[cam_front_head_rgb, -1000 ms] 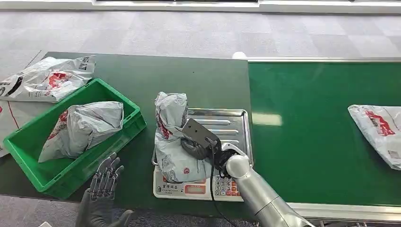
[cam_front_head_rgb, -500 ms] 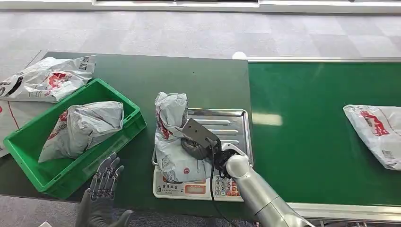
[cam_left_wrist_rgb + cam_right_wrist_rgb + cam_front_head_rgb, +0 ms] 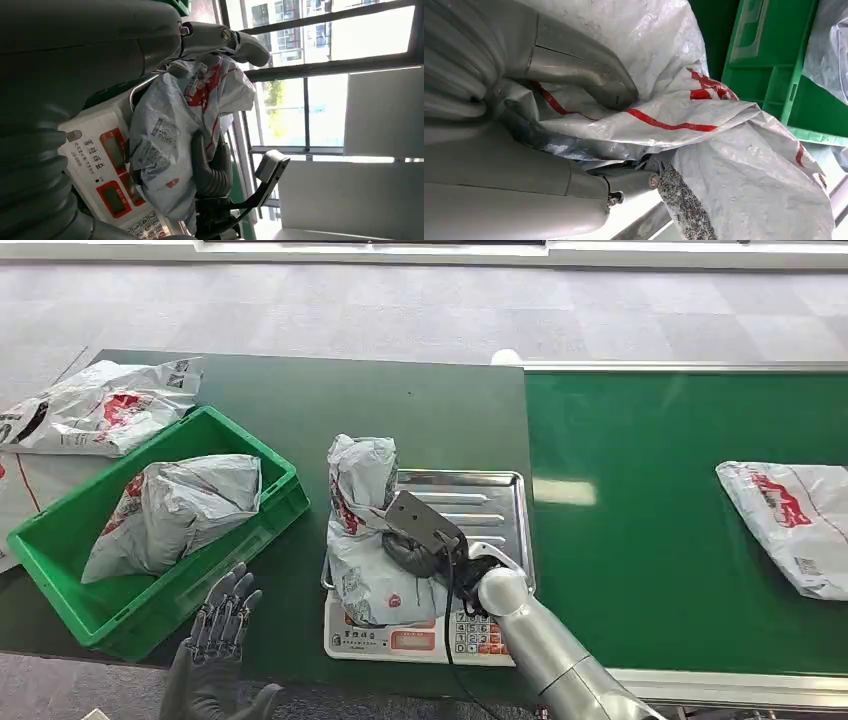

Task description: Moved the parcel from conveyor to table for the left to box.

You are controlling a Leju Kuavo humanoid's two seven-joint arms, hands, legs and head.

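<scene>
Right hand grips the parcel on the scale, dark green table beneath; left hand open.

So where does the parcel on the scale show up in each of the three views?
Head view: parcel at centre, on the scale, held by the right hand.
Left wrist view: parcel at mid-frame.
Right wrist view: parcel across the frame.
Shared landmark: the parcel's red print.

Under the right hand, the scale carries a red-and-white panel with small characters too blurred to read, and the parcel bears illegible printed labels.
</scene>
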